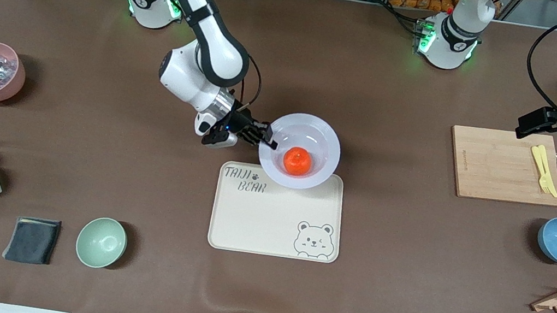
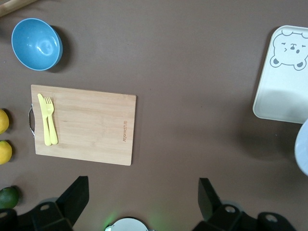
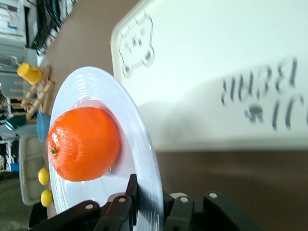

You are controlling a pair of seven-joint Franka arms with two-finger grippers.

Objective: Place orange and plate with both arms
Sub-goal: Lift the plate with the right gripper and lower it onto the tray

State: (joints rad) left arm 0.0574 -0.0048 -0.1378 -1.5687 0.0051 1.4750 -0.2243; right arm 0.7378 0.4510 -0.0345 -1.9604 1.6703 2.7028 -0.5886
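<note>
Plate [image 1: 315, 134] with orange [image 1: 297, 161] overlaps bear tray [image 1: 269, 221], away from cutting board [image 1: 503, 168].

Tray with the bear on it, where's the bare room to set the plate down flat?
The tray is bare from the lettering down to the bear, the widest patch toward the right arm's end. Its edge farthest from the camera is crowded: the plate with the orange overlaps it, right gripper shut on the rim.
</note>
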